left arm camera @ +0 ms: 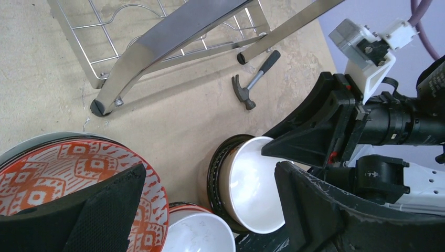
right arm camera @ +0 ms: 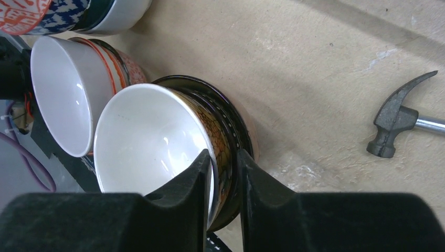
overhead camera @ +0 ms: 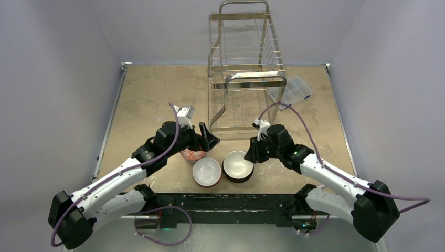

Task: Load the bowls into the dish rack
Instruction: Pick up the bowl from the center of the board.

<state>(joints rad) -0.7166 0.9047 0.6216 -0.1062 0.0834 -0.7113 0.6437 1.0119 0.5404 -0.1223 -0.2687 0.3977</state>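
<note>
The right gripper (right arm camera: 224,157) straddles the rim of the dark brown bowl (right arm camera: 152,136), one finger inside its cream wall and one outside; whether it pinches cannot be told. The left gripper (left arm camera: 210,170) is spread wide, one finger over the red-and-white patterned bowl (left arm camera: 52,168). The dark brown bowl touches a white-inside bowl (right arm camera: 57,89) on one side; its other side faces bare table (overhead camera: 152,94) as far as a hammer (right arm camera: 399,126). All three stacks of bowls sit near the table's near edge, in front of the dish rack (overhead camera: 244,68), a tall chrome wire frame. A clear plastic box (overhead camera: 294,92) lies beside the rack. The tabletop is mottled beige and the walls (overhead camera: 52,79) are pale lilac.
</note>
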